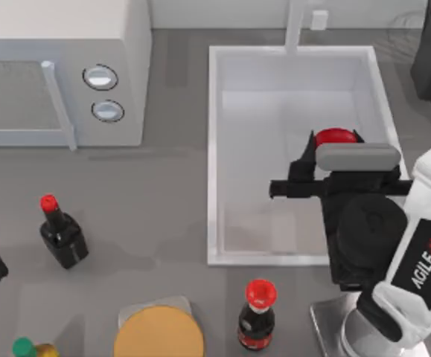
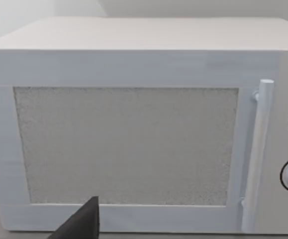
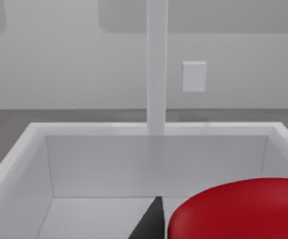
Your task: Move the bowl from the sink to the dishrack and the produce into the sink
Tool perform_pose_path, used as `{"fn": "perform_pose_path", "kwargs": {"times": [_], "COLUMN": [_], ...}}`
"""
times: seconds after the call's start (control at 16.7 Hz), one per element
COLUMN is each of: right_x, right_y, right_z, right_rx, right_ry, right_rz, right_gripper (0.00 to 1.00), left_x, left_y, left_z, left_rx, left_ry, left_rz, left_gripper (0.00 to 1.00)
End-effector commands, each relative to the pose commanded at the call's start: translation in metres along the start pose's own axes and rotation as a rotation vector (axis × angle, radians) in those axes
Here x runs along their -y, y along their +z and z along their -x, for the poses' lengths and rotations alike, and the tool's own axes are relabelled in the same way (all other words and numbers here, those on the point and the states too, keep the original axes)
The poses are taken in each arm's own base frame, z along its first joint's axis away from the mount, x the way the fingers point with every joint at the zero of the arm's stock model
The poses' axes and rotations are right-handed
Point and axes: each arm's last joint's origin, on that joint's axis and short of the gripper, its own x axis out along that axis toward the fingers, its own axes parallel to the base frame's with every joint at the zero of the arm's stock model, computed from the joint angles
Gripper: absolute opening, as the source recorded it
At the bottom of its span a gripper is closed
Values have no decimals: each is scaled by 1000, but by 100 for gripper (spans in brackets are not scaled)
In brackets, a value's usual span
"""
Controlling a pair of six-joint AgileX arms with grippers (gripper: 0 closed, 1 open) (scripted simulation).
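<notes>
The right arm, lettered AGILE, holds its claw clamped on the produce over the sink.

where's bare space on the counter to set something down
Free: the strip between the microwave and the sink. Crowded: the front edge, with two dark bottles and a plate. The right gripper with the produce hangs over the sink.

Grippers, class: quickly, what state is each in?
Left gripper: parked facing the microwave; cannot be told.
Right gripper: over the sink, holding the produce.
</notes>
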Motion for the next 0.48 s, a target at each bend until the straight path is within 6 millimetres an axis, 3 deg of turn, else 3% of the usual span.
{"fn": "perform_pose_path", "kwargs": {"times": [0.48], "right_x": [0], "right_y": [0], "right_z": [0], "right_rx": [0], "right_ry": [0], "right_rz": [0], "right_gripper": [83], "left_x": [0], "left_y": [0], "left_z": [0], "left_rx": [0], "left_ry": [0], "left_rz": [0], "left_gripper": [100]}}
